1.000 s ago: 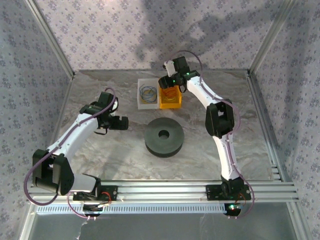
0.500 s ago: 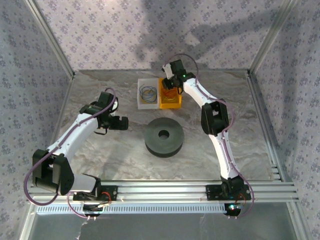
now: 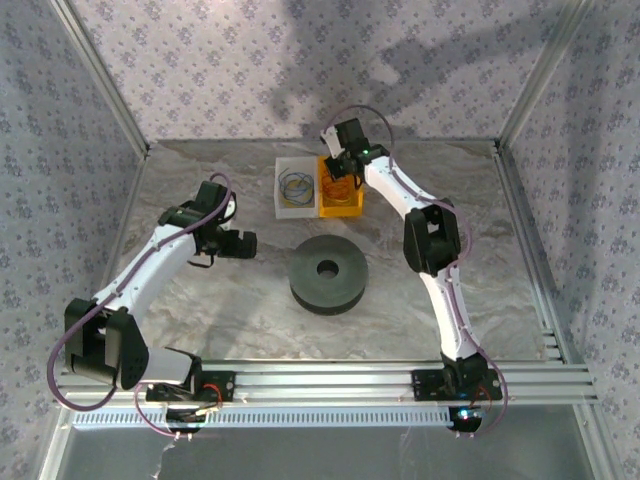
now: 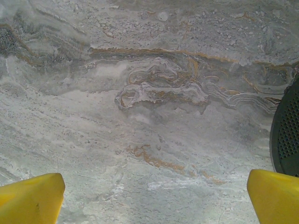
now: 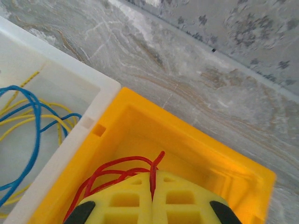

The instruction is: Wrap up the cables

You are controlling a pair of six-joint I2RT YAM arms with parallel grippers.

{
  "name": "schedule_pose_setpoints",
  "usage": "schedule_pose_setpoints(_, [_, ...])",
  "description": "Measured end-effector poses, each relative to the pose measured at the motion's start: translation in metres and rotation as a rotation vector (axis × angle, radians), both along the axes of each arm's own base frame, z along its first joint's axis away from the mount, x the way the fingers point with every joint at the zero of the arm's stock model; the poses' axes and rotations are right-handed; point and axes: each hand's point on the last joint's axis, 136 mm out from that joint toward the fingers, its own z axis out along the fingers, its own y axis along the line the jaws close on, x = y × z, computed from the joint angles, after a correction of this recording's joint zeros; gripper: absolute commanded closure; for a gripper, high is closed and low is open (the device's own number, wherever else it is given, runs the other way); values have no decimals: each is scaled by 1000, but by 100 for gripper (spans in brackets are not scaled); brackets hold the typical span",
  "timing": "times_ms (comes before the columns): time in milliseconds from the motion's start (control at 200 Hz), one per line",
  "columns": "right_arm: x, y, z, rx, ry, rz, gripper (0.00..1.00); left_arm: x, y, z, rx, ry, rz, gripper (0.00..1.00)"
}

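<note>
right gripper (image 5: 152, 186) clamped on cables (image 5: 117, 172) in yellow bin (image 5: 201, 136), frame bottom; left gripper (image 4: 154, 196) apart; spool (image 3: 305, 276) bare, wrapping not begun.

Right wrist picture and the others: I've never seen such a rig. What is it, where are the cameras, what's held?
Two robot arms are bolted at a marble table's near edge. One camera looks down from above; one sits on each wrist, seeing its own yellow fingers. On the table: a black spool, a white bin of blue and yellow wire loops, a yellow bin with red wire. The right claw is shut in the yellow bin, pinching the red wire. The left claw hangs open over bare table, holding nothing.
</note>
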Motion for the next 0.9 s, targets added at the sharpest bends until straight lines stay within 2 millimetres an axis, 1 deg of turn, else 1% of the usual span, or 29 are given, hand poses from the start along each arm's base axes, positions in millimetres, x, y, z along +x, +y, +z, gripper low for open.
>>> schedule_pose_setpoints(60, [-6,-2,17,-14,-26,0,100,0,0,0,0,1,0,0])
schedule_pose_setpoints(240, [-27,-12,79,-35,-128,-2,100,-1,-2,1,-11,1,-4,0])
schedule_pose_setpoints(345, [-41,-19,104,-31,-170,-6,100,-1,-3,4,-22,-7,-7,0])
schedule_pose_setpoints(415, [-51,-25,114,-28,-181,-10,100,-1,-4,7,-32,-16,-10,0])
schedule_pose_setpoints(485, [-61,-29,119,-17,-181,-11,100,-2,-5,10,-42,-25,-12,0])
schedule_pose_setpoints(580, [-76,-33,121,17,-159,-5,100,-2,-10,14,-69,-38,-21,0])
schedule_pose_setpoints(650, [-91,-34,122,59,-134,-3,100,-1,-16,19,-107,-54,-30,0])
schedule_pose_setpoints(775, [-117,-36,129,151,-93,-11,100,2,-35,37,-222,-117,-60,0])
schedule_pose_setpoints(899, [-141,-36,140,266,-60,-25,100,4,-66,56,-376,-185,-122,2])
